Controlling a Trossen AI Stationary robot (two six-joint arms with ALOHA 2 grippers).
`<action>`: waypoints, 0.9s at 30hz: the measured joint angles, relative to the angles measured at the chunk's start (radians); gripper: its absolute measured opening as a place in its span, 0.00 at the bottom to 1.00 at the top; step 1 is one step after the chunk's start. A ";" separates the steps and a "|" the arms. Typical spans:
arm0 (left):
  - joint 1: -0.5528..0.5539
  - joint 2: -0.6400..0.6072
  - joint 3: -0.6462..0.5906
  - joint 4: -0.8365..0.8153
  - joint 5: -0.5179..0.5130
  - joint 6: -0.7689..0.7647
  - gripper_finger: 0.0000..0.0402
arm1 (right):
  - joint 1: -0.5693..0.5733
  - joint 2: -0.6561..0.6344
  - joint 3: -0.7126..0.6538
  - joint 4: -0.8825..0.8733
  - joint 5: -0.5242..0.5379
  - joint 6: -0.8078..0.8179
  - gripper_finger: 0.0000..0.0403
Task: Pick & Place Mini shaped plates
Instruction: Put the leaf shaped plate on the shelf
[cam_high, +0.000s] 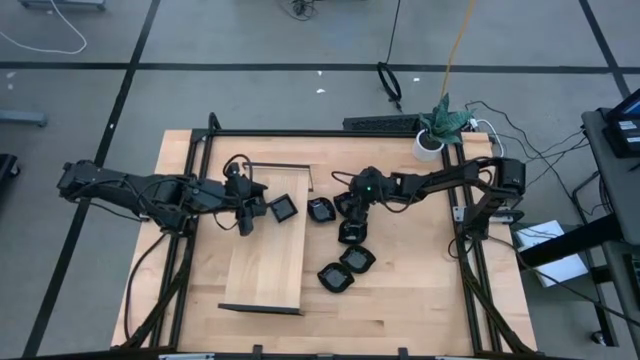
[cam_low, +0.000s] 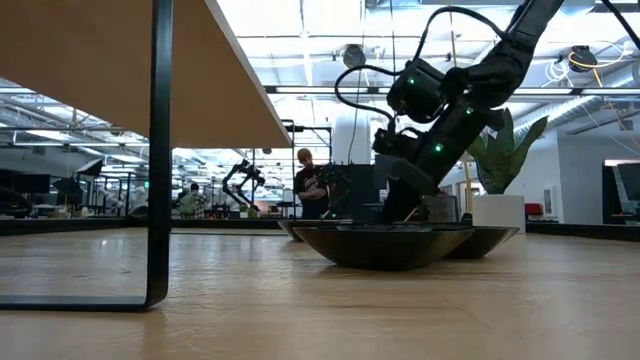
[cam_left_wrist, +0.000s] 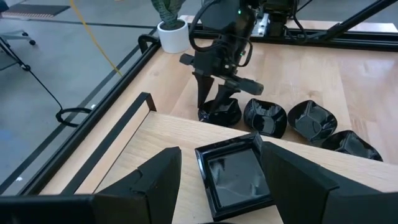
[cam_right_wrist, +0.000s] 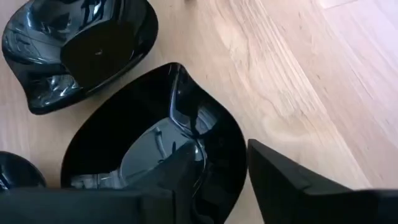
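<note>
The right gripper hangs low over a lobed black dish, fingers apart astride its rim, seemingly picking from the dishes clustered on the table. The left gripper, fingers spread, straddles a square black dish lying on the pale wooden board, probably just placed. Behind: a potted plant, then a person in the workshop

Left pincer open, level; right pincer angled down, parted.
</note>
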 joint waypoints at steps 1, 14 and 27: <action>0.000 0.000 0.000 0.000 0.000 0.000 0.56 | -0.002 0.000 0.000 0.001 0.000 0.000 0.30; 0.000 0.000 0.000 0.000 0.001 0.000 0.56 | -0.018 -0.028 0.001 -0.022 -0.002 0.025 0.02; 0.000 0.000 0.000 -0.002 0.001 -0.001 0.56 | -0.005 -0.077 0.001 -0.133 0.002 0.071 0.42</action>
